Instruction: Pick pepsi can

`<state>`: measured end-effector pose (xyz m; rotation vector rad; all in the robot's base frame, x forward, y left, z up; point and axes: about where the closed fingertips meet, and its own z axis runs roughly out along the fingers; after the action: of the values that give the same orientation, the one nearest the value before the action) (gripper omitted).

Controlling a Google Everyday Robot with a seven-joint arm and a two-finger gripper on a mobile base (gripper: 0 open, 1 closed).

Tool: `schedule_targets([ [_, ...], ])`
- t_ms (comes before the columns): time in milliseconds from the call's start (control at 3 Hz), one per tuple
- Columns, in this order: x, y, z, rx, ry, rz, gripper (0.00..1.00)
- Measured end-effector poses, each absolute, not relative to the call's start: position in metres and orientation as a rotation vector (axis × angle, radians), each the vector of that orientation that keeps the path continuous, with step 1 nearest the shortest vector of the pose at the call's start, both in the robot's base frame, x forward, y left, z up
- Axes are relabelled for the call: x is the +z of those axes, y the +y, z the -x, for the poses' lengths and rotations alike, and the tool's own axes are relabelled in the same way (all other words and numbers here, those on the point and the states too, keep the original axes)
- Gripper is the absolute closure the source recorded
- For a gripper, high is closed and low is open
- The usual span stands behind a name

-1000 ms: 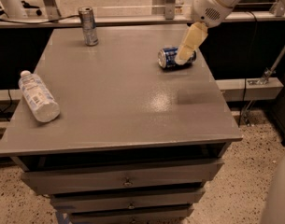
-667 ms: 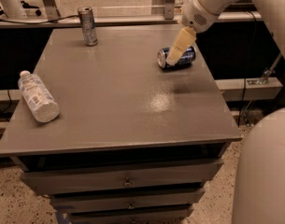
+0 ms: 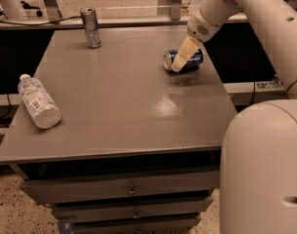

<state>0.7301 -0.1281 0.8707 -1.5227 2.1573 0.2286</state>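
1. Located the pepsi can [image 3: 195,59] lying on its side at the far right of the table [image 3: 119,106], close to the right edge, with one silver end facing left.
2. Located the gripper [image 3: 183,57] right at the can, reaching down from the arm [image 3: 245,13] at upper right and crossing the can's middle on the near side. Cannot tell whether open, closed, or already gripping.
3. Judged the step in hand as final approach or closing on the can. Not yet lifted; resting on the tabletop.
4. Risk of rolling: lying sideways, so free to roll under any off-centre nudge. Likely to head for the right edge and drop off, given the thin margin there.
5. Risk of poor purchase: closing on a smooth, curved metal wall, so prone to slipping or squirting out, especially with a hold placed away from the can's middle.
6. Risk of buckling the thin wall by squeezing too hard, then losing the hold during the lift.
7. Risk of scraping or jamming against the tabletop by descending any further at this angle.
8. Judged a mix-up or collision unlikely: noted the taller silver can [image 3: 91,27] upright near the far left corner and the clear bottle [image 3: 38,101] lying at the near left edge, both well apart from the gripper.
9. Recommend confirming a centred hold first, then raising straight up, slowly.
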Motion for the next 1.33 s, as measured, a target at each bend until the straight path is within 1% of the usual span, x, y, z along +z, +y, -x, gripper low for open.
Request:
schedule_targets([
  [333,0.857,-0.132,-0.739,0.238,2.17,1.517,0.17],
  [1000,0.851,-0.126,-0.736,0.272,2.156,1.55,0.63],
  [1333,0.859,-0.112,-0.719,0.327,2.124,1.601,0.85],
])
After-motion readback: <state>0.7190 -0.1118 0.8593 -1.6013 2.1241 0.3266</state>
